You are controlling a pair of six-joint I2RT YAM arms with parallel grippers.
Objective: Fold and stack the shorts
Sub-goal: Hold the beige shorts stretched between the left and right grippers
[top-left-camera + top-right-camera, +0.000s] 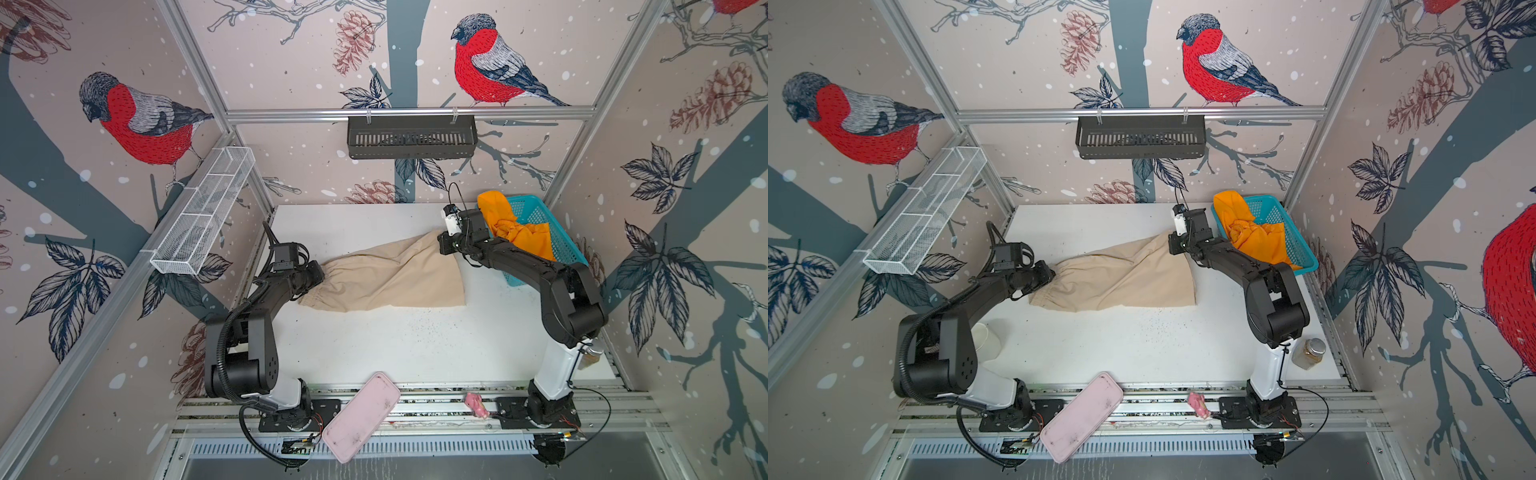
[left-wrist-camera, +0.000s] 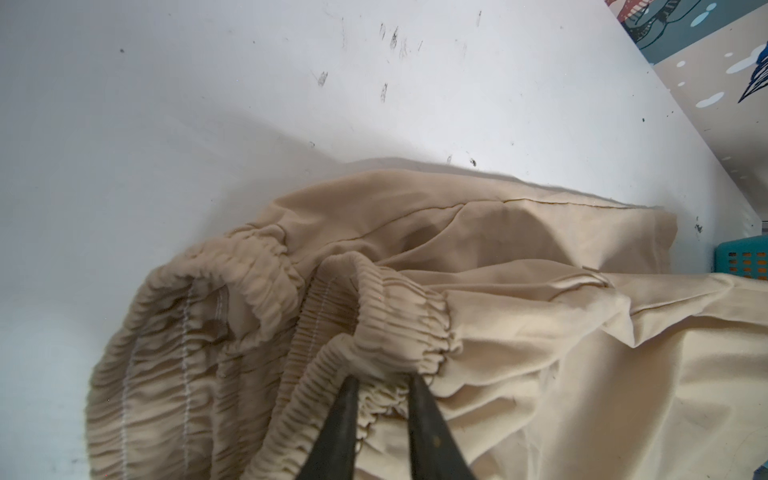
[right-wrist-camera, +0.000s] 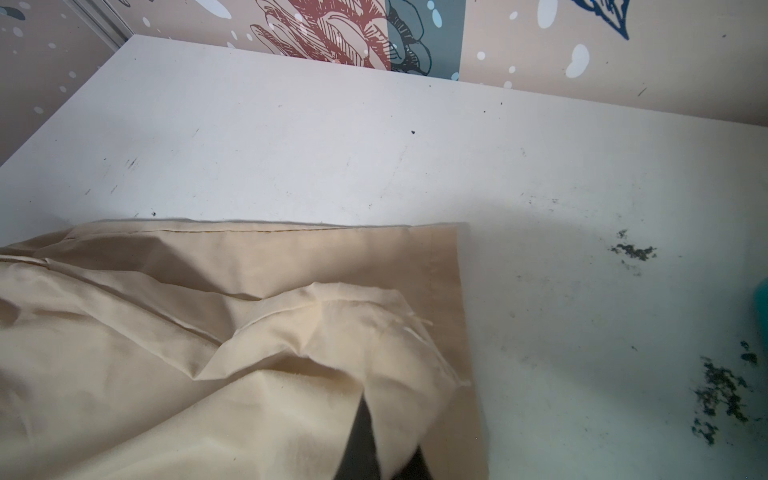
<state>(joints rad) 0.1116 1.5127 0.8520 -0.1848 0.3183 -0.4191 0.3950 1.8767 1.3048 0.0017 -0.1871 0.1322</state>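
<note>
Mid-table: beige shorts [image 1: 386,278] | left end effector [image 2: 382,377] clenches waistband [image 2: 399,332] | right end effector [image 1: 441,243] clenches leg edge [image 3: 415,332] | front table [image 1: 395,345] open

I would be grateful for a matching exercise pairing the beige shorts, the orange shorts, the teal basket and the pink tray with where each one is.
1. beige shorts
2. orange shorts
3. teal basket
4. pink tray

A. past the front edge of the table
B. at the table's back right corner
C. stretched across the table's middle
D. heaped in the basket

Pairs: 1-C, 2-D, 3-B, 4-A
</note>
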